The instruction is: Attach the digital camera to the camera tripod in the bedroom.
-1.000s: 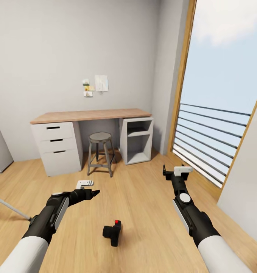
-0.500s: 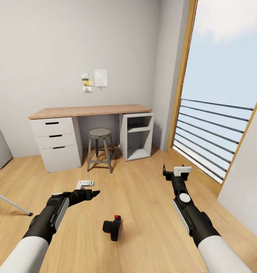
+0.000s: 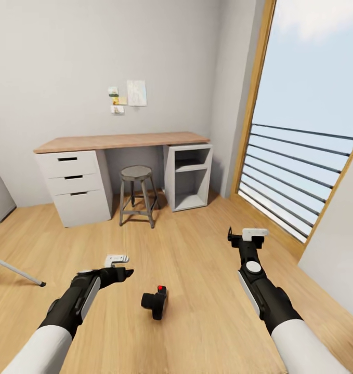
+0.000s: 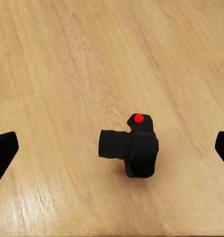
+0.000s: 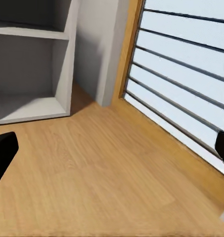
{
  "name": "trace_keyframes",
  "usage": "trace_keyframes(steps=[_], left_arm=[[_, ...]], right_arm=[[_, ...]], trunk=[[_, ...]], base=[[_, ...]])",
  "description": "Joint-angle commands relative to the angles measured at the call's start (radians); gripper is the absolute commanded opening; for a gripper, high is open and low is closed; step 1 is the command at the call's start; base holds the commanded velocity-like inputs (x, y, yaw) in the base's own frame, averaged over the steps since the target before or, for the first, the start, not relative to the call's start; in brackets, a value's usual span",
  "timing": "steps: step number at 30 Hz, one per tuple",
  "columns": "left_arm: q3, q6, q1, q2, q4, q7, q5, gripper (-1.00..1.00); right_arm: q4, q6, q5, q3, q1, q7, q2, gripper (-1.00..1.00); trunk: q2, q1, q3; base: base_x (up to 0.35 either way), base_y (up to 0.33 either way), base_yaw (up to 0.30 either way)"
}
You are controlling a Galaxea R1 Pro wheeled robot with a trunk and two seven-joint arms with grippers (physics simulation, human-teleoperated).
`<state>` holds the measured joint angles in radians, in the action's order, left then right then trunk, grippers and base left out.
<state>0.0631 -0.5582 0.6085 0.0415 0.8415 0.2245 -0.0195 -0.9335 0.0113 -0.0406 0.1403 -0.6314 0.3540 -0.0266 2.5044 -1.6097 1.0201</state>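
- The camera [image 3: 154,304] sits on the plank floor [image 3: 197,270] between the two arms, a chunky matte-black body with a red button on top; nothing lies around it.
- Left gripper [image 3: 125,271] hovers near it, jaws wide, fingers [image 4: 3,153] at the frame edges.
- Right gripper [image 3: 247,236] hangs well apart, jaws wide.
- A thin tripod [image 3: 15,271] leg crosses the floor at far left.
- Behind: a wood-topped desk [image 3: 119,141], round metal stool [image 3: 136,193], barred window [image 3: 301,176].

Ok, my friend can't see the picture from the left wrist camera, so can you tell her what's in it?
A small black camera with a red button on top sits on a light wood floor. The dark tips of the left end effector peek in at both edges, wide apart and touching nothing.
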Motion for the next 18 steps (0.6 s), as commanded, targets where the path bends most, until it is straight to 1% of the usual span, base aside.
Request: trace_keyframes(steps=[1,2,4,6,7,10,11,14,18], left_arm=[[0.002,-0.006,0.0,-0.004,-0.004,-0.014,-0.002,1.0],[0.002,-0.006,0.0,-0.005,-0.006,-0.021,-0.002,1.0],[0.002,-0.005,0.0,-0.012,-0.008,-0.037,-0.002,1.0],[0.001,-0.005,0.0,-0.016,-0.008,-0.042,-0.002,1.0],[0.002,-0.005,0.001,-0.021,-0.007,-0.045,-0.002,1.0],[0.002,-0.005,0.003,-0.028,-0.004,-0.05,-0.002,1.0],[0.003,-0.006,0.006,-0.03,-0.003,-0.056,-0.003,1.0],[0.003,-0.007,0.011,-0.035,-0.001,-0.066,-0.005,1.0],[0.004,-0.011,0.031,-0.039,0.007,-0.076,-0.009,1.0]], right_arm=[[0.001,-0.027,0.004,0.004,-0.011,0.01,-0.001,1.0],[0.001,-0.046,0.01,0.004,-0.018,0.01,-0.001,1.0],[0.001,-0.157,0.04,0.004,-0.064,0.012,-0.001,1.0],[0.001,-0.227,0.054,0.004,-0.102,0.012,-0.001,1.0],[0.001,-0.3,0.067,0.004,-0.152,0.012,-0.001,1.0],[0.001,-0.396,0.084,0.004,-0.228,0.012,-0.001,1.0],[0.001,-0.446,0.093,0.004,-0.27,0.012,-0.001,1.0],[0.001,-0.509,0.102,0.003,-0.318,0.012,-0.001,1.0],[0.001,-0.539,0.107,-0.015,-0.341,0.011,-0.001,1.0]], trunk=[[0.001,0.0,0.005],[0.001,-0.001,0.009],[0.001,-0.002,0.017],[0.002,-0.002,0.024],[0.002,-0.003,0.028],[0.003,-0.004,0.04],[0.003,-0.005,0.044],[0.004,-0.006,0.055],[0.005,-0.008,0.071]], base=[[0.0,0.0,0.0],[0.0,0.0,0.0],[0.0,0.0,0.0],[0.0,0.0,0.0],[0.0,0.0,0.0],[0.0,0.0,0.0],[0.0,0.0,0.0],[0.0,0.0,0.0],[0.0,0.0,0.0]])
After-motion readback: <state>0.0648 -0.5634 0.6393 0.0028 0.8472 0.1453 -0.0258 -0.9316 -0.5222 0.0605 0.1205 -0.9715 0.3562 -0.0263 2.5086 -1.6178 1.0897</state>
